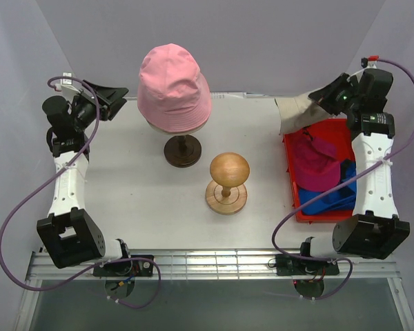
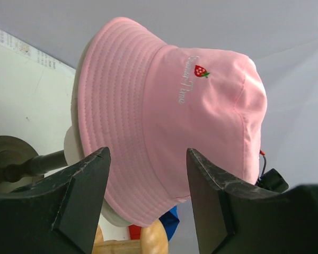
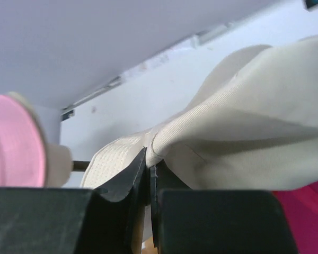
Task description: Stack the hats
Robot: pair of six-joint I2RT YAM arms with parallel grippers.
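The light pink bucket hat (image 1: pixel 174 86) sits on the pale head form at the back centre; it fills the left wrist view (image 2: pixel 169 121). My left gripper (image 1: pixel 117 96) is open and empty, left of that hat. My right gripper (image 1: pixel 319 98) is shut on the beige bucket hat (image 1: pixel 295 112), held above the back left corner of the red bin (image 1: pixel 294 196); the pinched fabric shows in the right wrist view (image 3: pixel 228 132). The magenta cap (image 1: pixel 316 162) and the blue cap (image 1: pixel 328 196) lie in the bin.
A dark round base (image 1: pixel 183 152) carries the head form. A small brown wooden stand (image 1: pixel 228 179) is at mid table, between the pink hat and the bin. The white back wall is close behind both grippers.
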